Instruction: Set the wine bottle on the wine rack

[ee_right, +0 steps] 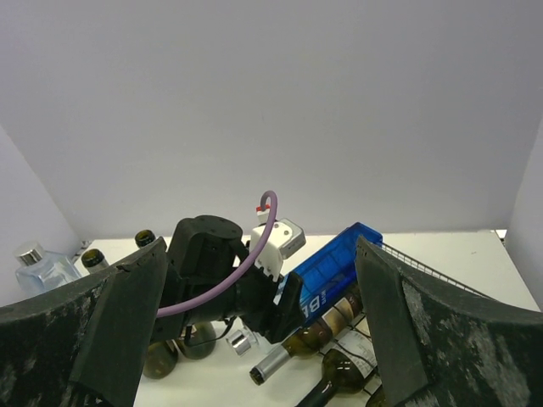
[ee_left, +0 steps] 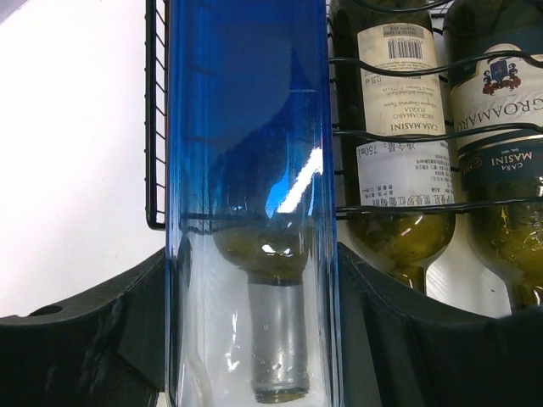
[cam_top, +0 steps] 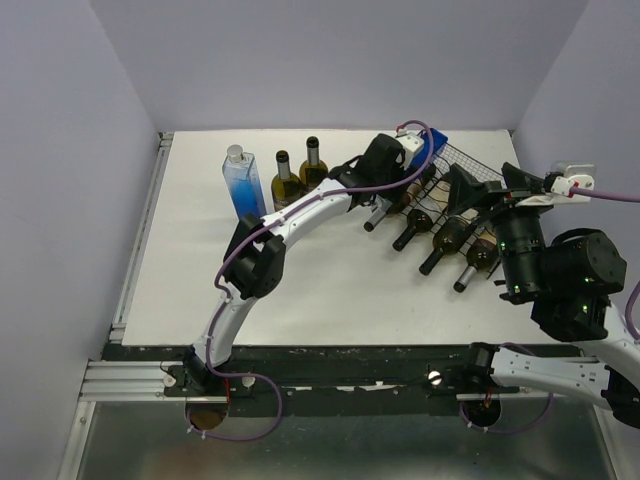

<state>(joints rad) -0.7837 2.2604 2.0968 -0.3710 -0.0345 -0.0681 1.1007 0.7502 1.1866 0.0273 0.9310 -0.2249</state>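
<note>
L claw [cam_top: 405, 162] clamps 1 blue bottle [ee_left: 246, 127] at rack [cam_top: 468, 162] w/ 4 wine bottles [cam_top: 448, 236], R claw [ee_right: 259, 326] apart; 2 upright wine bottles [cam_top: 285, 183], 1 clear-blue bottle [cam_top: 241, 182] on table [cam_top: 330, 290].

The tall square blue bottle [ee_left: 250, 170] looks glossy and see-through, the dark green glass wine bottle [ee_left: 399, 231] shines beneath a matt paper label [ee_left: 397, 102], and the black wire-grid rack [ee_left: 149, 127] is smooth metal.

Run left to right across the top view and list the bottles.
Standing blue bottle, first standing wine bottle, second standing wine bottle, then four wine bottles lying in the wine rack; the gripped blue bottle overlaps them.
</note>
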